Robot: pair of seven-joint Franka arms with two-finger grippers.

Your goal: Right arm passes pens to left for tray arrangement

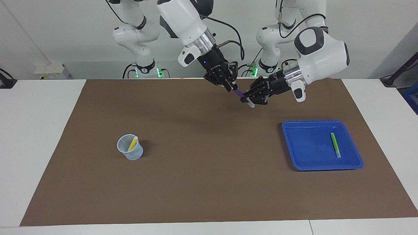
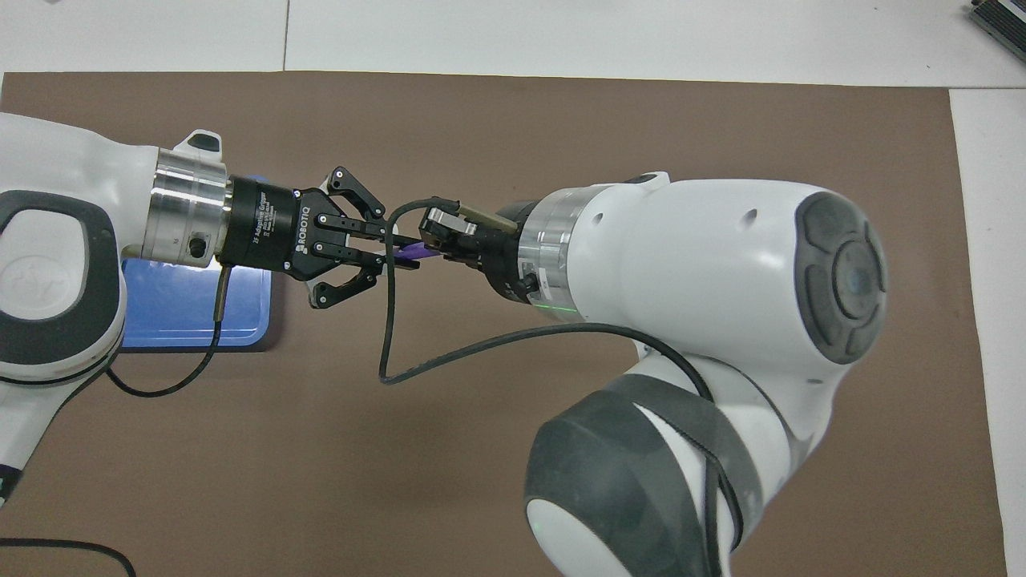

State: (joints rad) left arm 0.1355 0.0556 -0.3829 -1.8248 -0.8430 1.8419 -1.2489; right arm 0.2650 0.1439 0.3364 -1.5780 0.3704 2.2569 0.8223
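The facing view shows the purple pen point(image 1: 241, 94) held in mid-air over the brown mat point(image 1: 202, 163), so it can change hands. The left gripper point(image 1: 247, 99) is clamped on its lower end for carrying to the tray point(image 1: 305, 147), where the green pen point(image 1: 335, 145) lies. The right gripper point(image 1: 230, 87) sits at the upper end; whether it grips cannot be told.

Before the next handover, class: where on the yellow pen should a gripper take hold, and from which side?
Probably its upper end, from above: the yellow pen leans inside the cup, whose wall encloses the rest; only the end at the rim is free.
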